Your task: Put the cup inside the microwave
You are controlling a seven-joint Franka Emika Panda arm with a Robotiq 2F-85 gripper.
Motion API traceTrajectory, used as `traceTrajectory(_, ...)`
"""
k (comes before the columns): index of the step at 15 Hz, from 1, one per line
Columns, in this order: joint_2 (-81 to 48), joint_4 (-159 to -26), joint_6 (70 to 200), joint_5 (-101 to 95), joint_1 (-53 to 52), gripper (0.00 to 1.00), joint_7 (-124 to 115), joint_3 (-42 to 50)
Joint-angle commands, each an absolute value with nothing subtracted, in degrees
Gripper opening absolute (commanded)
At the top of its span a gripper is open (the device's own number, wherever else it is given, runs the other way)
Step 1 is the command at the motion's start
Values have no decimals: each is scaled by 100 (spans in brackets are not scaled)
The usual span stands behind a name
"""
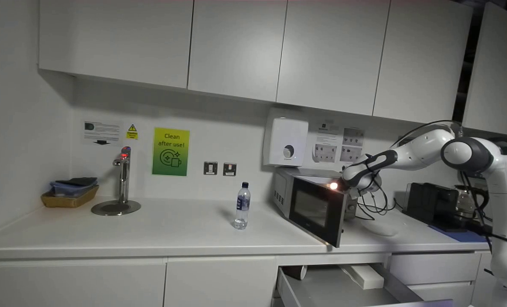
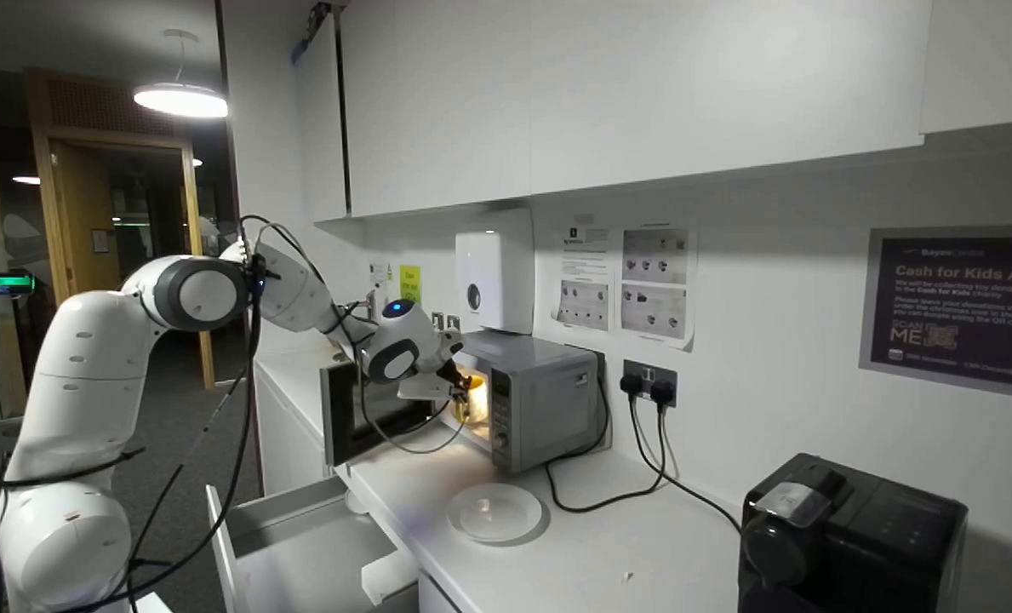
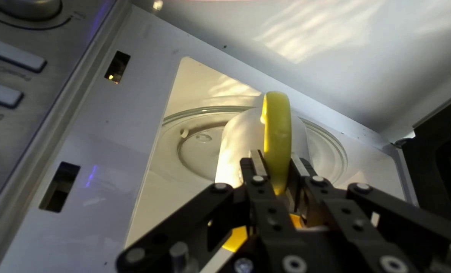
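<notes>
Near the middle of the wrist view, the claw (image 3: 278, 161) pinches the yellow handle (image 3: 278, 125) of the cup (image 3: 233, 148), a finger (image 3: 258, 167) on either side. The cup looks at least partly inside the microwave (image 2: 548, 400), over the glass plate (image 3: 201, 153); whether its base rests there I cannot tell. The door (image 1: 315, 209) stands ajar, wide enough, so what seems left is settling the cup, letting go and backing out. Bare plate shows left of the cup. The pale lip (image 3: 225, 63) slants from upper left towards the dark door at the right edge; the claw should mind both.
</notes>
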State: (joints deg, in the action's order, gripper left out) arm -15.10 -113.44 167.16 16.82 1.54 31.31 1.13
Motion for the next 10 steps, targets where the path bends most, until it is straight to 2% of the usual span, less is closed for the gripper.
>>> traceTrajectory(1,-1624,-11097,16946,1767,215,4,3267,43)
traceTrajectory(10,-1741,-10943,16969,1780,207,4,3252,10)
